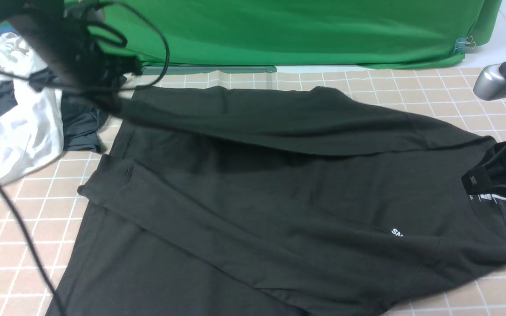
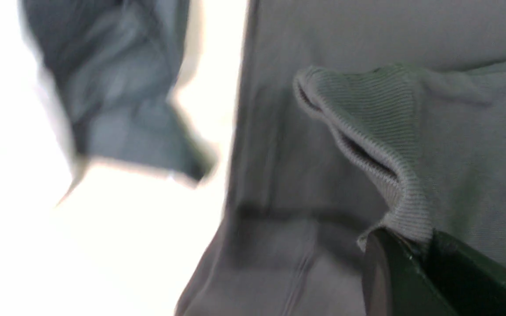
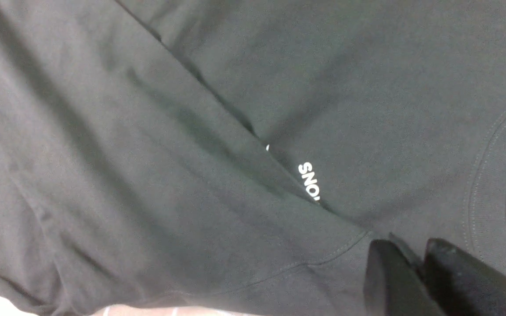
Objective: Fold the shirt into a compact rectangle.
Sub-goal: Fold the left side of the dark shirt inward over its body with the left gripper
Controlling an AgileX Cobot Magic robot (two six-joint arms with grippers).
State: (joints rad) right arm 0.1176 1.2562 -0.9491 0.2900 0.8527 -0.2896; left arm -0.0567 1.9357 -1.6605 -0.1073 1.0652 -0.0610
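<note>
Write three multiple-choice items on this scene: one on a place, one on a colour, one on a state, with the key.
1. The white garment lies where? A. left of the shirt B. right of it C. on it
2. The backdrop is which colour? A. red B. green C. blue
3. The left gripper is? A. open B. shut on the cuff C. hidden
Key: 1 A, piled at the robot's left; 2 B, plainly green; 3 B, the ribbed cuff is pinched in it.

Black shirt point(image 1: 253, 206) lies spread, one sleeve crossing it.
</note>
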